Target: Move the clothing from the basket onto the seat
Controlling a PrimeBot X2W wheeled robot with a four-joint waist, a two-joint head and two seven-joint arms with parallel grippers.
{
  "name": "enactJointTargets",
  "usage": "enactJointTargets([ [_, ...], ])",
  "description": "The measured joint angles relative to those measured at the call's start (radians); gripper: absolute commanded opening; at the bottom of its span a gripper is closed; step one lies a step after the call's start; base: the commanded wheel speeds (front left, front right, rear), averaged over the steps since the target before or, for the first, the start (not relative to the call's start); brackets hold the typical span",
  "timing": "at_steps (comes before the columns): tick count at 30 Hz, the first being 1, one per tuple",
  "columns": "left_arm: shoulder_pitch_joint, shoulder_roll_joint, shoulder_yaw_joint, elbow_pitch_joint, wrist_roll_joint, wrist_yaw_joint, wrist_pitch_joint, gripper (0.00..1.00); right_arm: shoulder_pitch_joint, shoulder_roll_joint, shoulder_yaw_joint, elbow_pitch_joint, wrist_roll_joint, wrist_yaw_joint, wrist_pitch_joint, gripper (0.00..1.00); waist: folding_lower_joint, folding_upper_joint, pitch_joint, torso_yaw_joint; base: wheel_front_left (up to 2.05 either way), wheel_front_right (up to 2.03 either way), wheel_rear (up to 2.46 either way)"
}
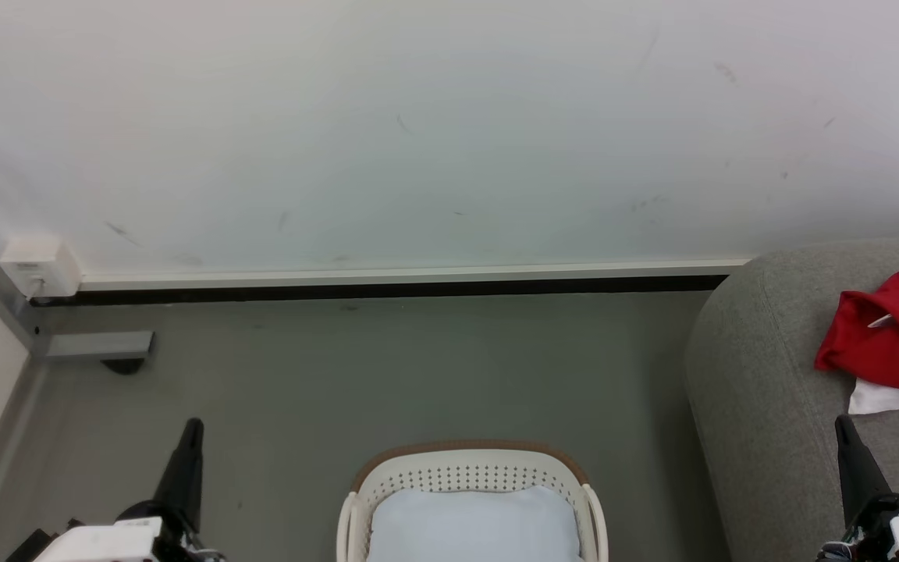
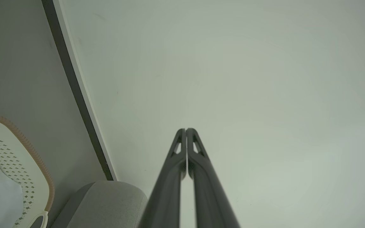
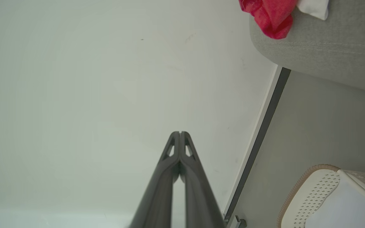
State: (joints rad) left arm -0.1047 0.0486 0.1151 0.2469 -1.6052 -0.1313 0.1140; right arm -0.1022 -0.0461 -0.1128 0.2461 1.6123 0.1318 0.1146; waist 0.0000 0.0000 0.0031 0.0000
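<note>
Both the left gripper [image 2: 186, 129] and right gripper [image 3: 180, 133] are clenched tip to tip, grasping nothing. The clothing [image 1: 890, 332] lies on the seat [image 1: 762, 390], apart from the basket [image 1: 469, 472].

Even, bright, soft light — faint shadows, wrist views bowed at edges.

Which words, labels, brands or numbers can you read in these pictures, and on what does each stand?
No text can be read. The clothing, the basket, the seat and the wall show no print. Any marking on the small white wall box is too small to read.
</note>
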Motion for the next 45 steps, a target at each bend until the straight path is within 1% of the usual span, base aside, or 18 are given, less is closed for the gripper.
enactJointTargets([
  [45, 0.000, 0.000, 0.000, 0.000, 0.000, 0.000, 0.000, 0.00, 0.000, 0.000, 0.000, 0.000, 0.000, 0.000, 0.000, 0.00, 0.0000, 0.0000, 0.000, 0.000, 0.00, 0.00, 0.00],
])
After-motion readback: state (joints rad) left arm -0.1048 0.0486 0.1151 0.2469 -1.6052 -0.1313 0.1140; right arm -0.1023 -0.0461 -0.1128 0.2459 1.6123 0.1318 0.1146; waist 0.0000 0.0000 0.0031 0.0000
